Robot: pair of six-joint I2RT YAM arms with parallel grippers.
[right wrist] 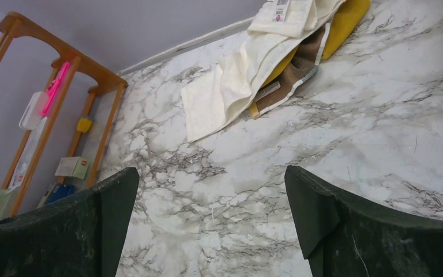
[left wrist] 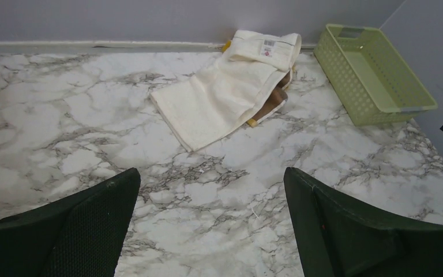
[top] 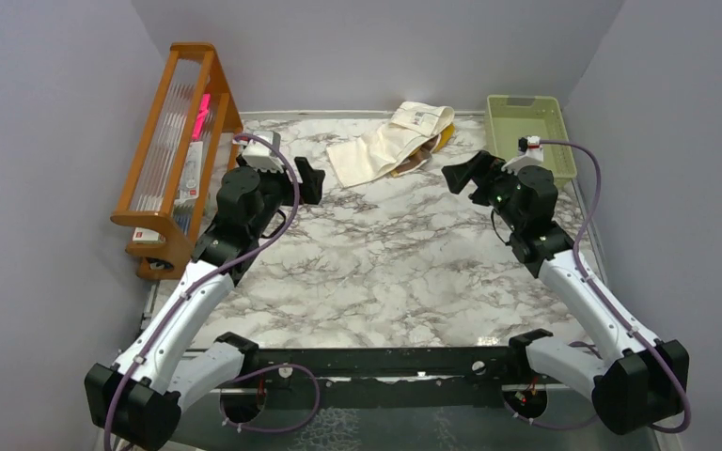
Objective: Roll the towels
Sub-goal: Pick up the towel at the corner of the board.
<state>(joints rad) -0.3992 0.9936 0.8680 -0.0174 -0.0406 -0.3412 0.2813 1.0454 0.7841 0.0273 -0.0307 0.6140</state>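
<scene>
Both held raised and angled inward, I see | left gripper (top: pixel 312 178) spread wide, empty | right gripper (top: pixel 457 176) spread wide, empty | towels (top: pixel 387 147) twelve o'clock

Plain grey walls (top: pixel 47 103) enclose a marble-patterned table (top: pixel 385 272), with a wooden rack (top: pixel 174 141) at its left edge.

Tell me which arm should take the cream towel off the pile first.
Left, probably. The left gripper, open, hangs close to the loose end of the cream towel, which spreads toward its side. The right gripper, also open, sits farther from that end.
</scene>
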